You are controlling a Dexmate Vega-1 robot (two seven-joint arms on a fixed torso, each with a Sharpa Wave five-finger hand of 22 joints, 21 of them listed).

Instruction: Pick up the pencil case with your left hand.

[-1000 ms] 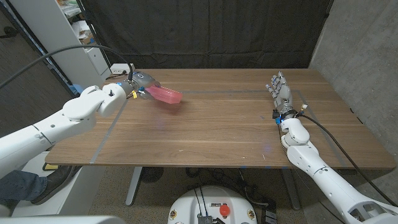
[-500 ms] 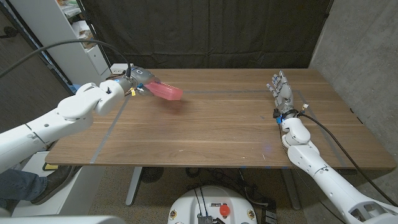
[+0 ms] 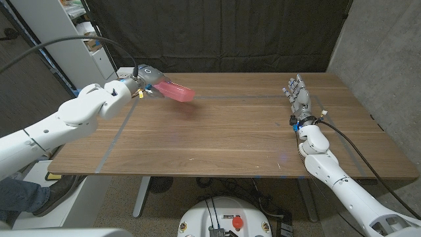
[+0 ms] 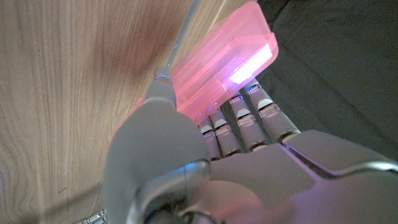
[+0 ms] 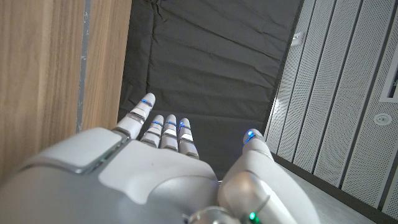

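The left hand (image 3: 146,78) grips the pink pencil case (image 3: 176,91) at one end, thumb on its near side and fingers (image 4: 245,115) on its far side, at the far left of the table (image 3: 223,141); the case juts out toward the right and looks lifted clear of the wood, so the pick-up seems essentially done, with only holding it steady left; the right hand (image 3: 297,96) stands open and empty, fingers up, at the far right; the table is brown wood with faint pale lines; a black curtain (image 3: 217,33) hangs behind, a grey panelled wall (image 5: 348,93) to the right.
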